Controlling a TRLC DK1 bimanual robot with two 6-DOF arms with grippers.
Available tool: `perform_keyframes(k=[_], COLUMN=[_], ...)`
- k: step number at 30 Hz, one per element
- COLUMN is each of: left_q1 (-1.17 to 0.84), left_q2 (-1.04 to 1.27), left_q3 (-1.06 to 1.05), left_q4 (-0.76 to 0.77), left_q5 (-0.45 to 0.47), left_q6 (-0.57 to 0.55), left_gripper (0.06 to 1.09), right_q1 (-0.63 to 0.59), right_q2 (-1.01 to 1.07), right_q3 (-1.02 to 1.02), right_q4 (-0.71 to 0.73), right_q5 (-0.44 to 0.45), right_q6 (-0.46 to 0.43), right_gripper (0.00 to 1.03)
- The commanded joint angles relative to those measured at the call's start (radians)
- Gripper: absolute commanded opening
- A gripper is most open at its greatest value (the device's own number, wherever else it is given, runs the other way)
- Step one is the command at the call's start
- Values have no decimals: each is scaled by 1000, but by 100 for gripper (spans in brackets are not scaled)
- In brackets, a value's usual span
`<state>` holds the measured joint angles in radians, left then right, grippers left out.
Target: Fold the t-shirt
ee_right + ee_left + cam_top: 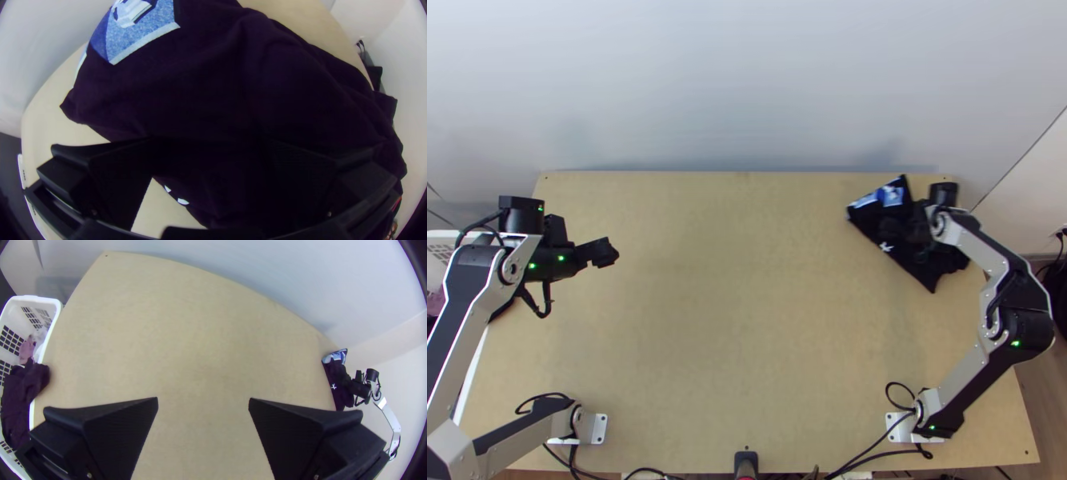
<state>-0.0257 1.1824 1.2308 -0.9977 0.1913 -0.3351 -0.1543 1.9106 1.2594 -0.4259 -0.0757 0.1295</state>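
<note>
Left gripper point(609, 252): jaws wide apart, nothing held, above the left of the table point(739, 320). Right gripper point(901, 230): jaws spread widely, gripping nothing, over the dark, rumpled T-shirt point(929, 276) at the far right corner.

I see my left gripper point(609, 253) with its fingers point(129, 426) spread wide over the desk point(195, 329). Beside the desk, a white basket point(55, 306) holds pink cloth point(27, 350) and dark cloth point(20, 395) lying over its rim. At the desk's far end, my right gripper point(899, 228) is at the dark shirt point(331, 373), printed blue and white.
</note>
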Motion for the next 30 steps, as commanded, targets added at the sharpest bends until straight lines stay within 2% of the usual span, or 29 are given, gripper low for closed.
perform_keyframes(k=[1, 5, 9, 12, 18, 24, 25, 28, 30], left_q1=[27, 40, 46, 58, 70, 178, 198, 217, 217], left_q2=[-26, -36, -53, -75, -112, -164, -178, -239, -294], left_q3=[-19, -22, -19, -14, 42, 50, 39, -24, -77], left_q4=[-1, -1, 8, 25, 50, 90, 100, 136, 165], left_q5=[-1, -1, -35, -56, -128, -147, -147, -151, -151], left_q6=[24, 31, 38, 45, 59, 108, 114, 150, 168], left_gripper=[105, 105, 105, 105, 105, 105, 105, 105, 105], right_q1=[-143, -149, -119, -87, -44, 101, 133, 236, 274], right_q2=[65, 74, -16, -93, -208, -412, -444, -521, -564], right_q3=[75, 121, 110, 87, 97, 57, 38, -20, -68], right_q4=[18, 15, -1, -5, -8, -17, -16, -17, -13], right_q5=[-6, -12, -64, -108, -144, -142, -130, -3, 13], right_q6=[5, 32, 48, 42, 16, 2, -5, -45, -39], right_gripper=[99, 99, 99, 99, 99, 99, 99, 99, 99])
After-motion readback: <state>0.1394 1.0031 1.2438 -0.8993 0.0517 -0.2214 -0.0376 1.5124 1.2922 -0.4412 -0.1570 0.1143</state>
